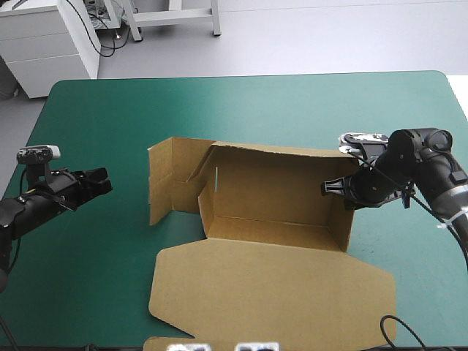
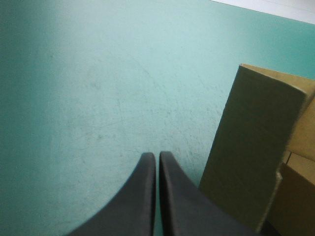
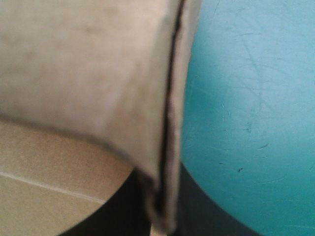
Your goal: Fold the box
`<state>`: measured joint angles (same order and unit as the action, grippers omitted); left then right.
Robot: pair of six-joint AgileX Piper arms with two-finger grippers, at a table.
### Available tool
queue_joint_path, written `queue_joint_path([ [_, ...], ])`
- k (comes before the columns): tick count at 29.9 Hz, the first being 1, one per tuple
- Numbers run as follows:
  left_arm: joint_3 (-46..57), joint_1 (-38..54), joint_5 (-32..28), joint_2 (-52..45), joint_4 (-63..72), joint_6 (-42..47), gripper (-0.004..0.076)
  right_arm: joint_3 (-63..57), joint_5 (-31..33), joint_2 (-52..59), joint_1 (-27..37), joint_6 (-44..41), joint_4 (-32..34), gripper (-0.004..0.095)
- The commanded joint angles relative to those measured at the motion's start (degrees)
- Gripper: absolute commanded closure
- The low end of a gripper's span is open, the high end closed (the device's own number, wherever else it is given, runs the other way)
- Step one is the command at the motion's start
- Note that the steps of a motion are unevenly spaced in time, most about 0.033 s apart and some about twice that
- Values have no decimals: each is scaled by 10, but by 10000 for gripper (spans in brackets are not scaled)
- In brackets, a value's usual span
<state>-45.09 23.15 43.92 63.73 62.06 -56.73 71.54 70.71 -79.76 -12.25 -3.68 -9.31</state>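
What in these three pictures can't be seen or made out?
Right wrist view: fingertips of the right gripper, hidden by the blurred side wall of the brown cardboard box pinched between them.
High view: the front strip of the box's flat lid, cut off by the bottom edge.
Left wrist view: most of the box, out of frame; only an upright flap shows beside the shut left gripper.

The brown cardboard box (image 1: 278, 197) looks matt and papery, and its cut edge (image 3: 170, 147) is rough and layered. The teal-green table cover (image 1: 292, 110) is smooth, faintly shiny and finely scratched. The broad black fingers (image 2: 142, 196) of the left gripper (image 2: 157, 156) look like smooth matt plastic.
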Motion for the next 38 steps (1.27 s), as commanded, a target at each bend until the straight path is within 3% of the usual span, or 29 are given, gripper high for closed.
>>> queue_joint_path([
  [1, -15, -3, -6, -8, 33, 3, 716, 16, -44, 5, -1, 20, -4, 925],
  [20, -15, -3, -6, -8, 34, 3, 716, 253, -47, -219, -1, 46, 0, 926],
  [30, -15, -3, -6, -8, 35, 3, 716, 296, -48, -275, -1, 37, -2, 924],
  [34, -15, -3, -6, -8, 35, 3, 716, 306, -60, -275, -1, 41, -2, 884],
  [38, -15, -3, -6, -8, 35, 3, 716, 317, -57, -275, -1, 47, -2, 744],
])
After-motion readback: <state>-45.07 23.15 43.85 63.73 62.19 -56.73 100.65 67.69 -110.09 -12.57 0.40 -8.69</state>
